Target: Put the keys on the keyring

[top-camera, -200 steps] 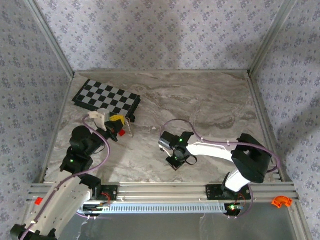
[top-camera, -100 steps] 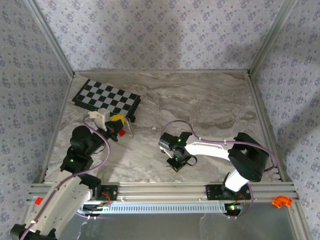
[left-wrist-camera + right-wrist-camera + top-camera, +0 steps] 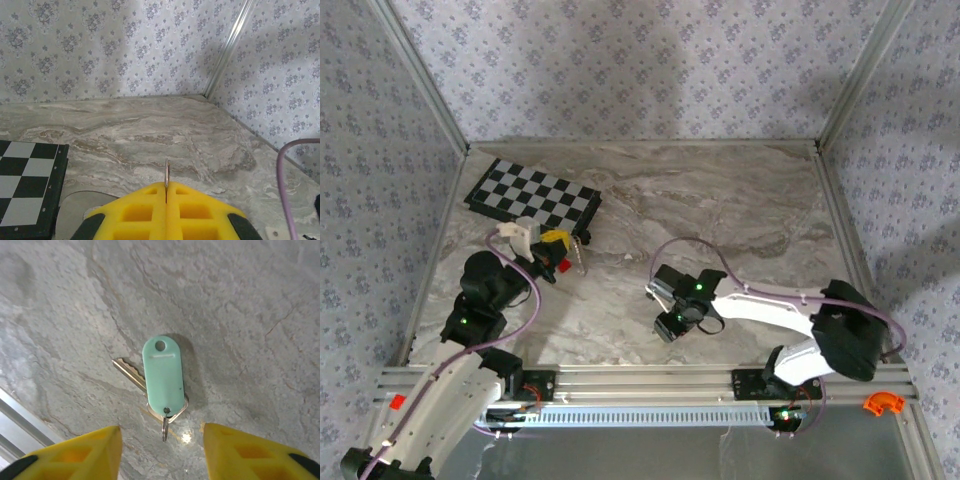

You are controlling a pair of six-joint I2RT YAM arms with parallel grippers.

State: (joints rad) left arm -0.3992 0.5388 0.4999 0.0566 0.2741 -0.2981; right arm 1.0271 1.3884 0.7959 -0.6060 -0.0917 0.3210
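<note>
From above, the left claw [image 3: 558, 243] sits beside the chessboard [image 3: 532, 194]; the right claw [image 3: 667, 325] hangs low at mid-table. Left wrist: fingers [image 3: 140, 212] clamped on the keyring [image 3: 166, 175], edge-on, its loop mostly sticking out past their tips. Right wrist: fingers [image 3: 75, 455] spread apart over the key [image 3: 162, 371], flat on marble. Light, thin, likely slippery; grip the mint tag by its long sides. The tag hides the key's head.
</note>
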